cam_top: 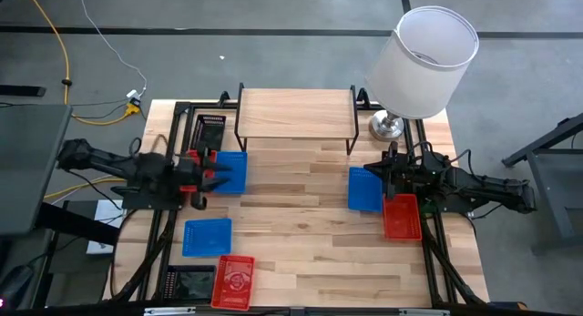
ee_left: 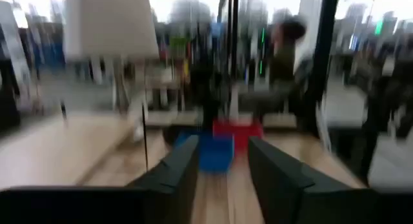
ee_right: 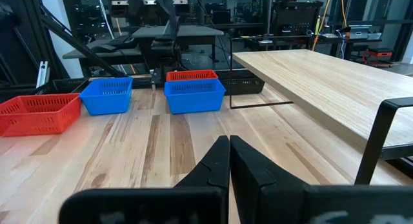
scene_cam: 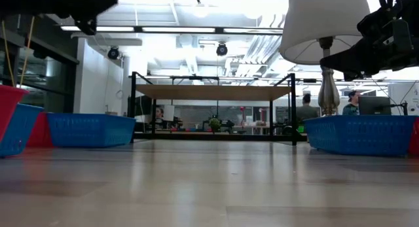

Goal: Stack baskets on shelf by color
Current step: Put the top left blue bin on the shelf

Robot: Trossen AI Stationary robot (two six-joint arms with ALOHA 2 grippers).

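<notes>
Wood-topped bench [cam_top: 301, 234] is carrying scattered baskets; the shelf [cam_top: 296, 113] is sitting bare at the far side. Left claw [cam_top: 217, 176] is hovering part-open and empty over a blue basket [cam_top: 232, 171], likely needing descent next, while right claw [cam_top: 372, 167] is waiting closed and empty.

My left gripper [cam_top: 211, 179] hangs above the table's left side with its fingers [ee_left: 175, 172] parted (nothing between them), while my right gripper [cam_top: 381, 168] hangs at the right side, fingers [ee_right: 216, 162] pressed together.
</notes>
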